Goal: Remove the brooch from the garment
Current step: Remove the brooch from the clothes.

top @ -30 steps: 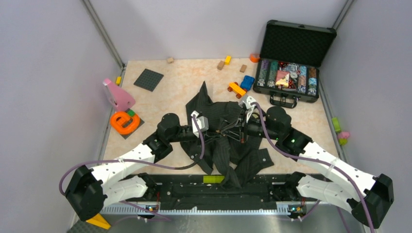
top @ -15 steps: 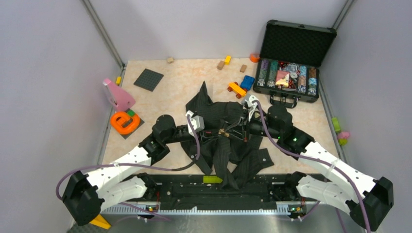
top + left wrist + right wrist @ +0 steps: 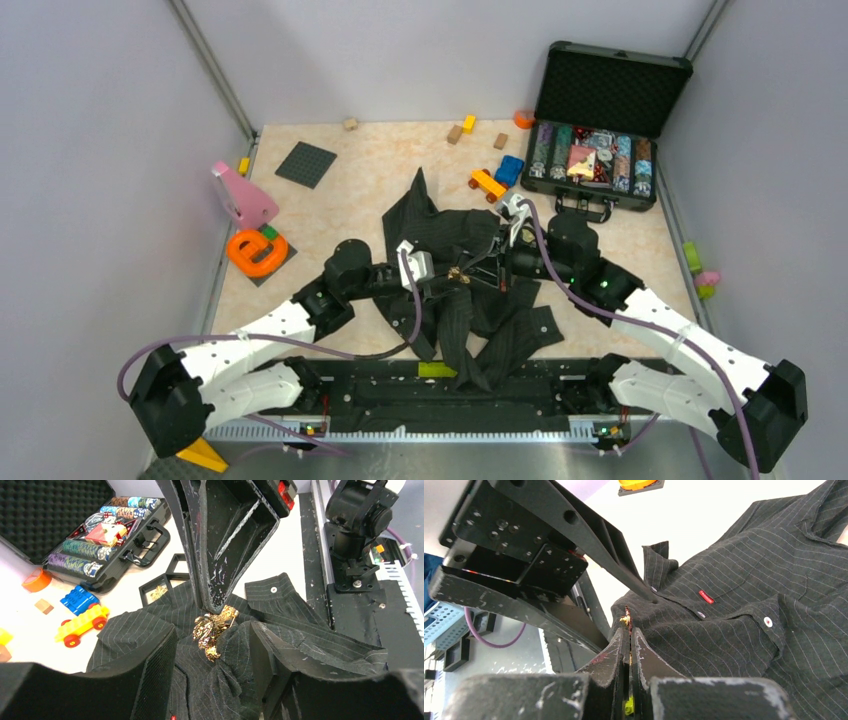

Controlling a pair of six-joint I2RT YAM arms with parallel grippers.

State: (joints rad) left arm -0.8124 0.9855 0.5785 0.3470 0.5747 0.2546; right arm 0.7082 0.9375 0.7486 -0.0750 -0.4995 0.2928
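The garment [image 3: 470, 320], a dark pinstriped shirt, lies crumpled on the table between both arms. The brooch [image 3: 456, 272], small and gold, sits on a raised fold of it. In the left wrist view the brooch [image 3: 212, 627] is pinched at its top by my right gripper [image 3: 218, 606]. My left gripper [image 3: 212, 647] is open, its fingers [image 3: 145, 675] straddling the shirt fold just below the brooch. In the right wrist view my right gripper [image 3: 629, 630] is shut, with a sliver of gold brooch [image 3: 626, 621] at its tips against the shirt [image 3: 744, 620].
An open black case [image 3: 600, 150] of poker chips stands at the back right. Toy blocks [image 3: 490, 183] lie just behind the shirt. An orange ring [image 3: 256, 252], a pink piece [image 3: 243, 197] and a dark baseplate [image 3: 305, 163] sit at the left. Black square boxes [image 3: 161, 585] lie beside the shirt.
My left arm drew back a little to the left, then came forward again toward the brooch. My right gripper stays at the brooch, barely moved.
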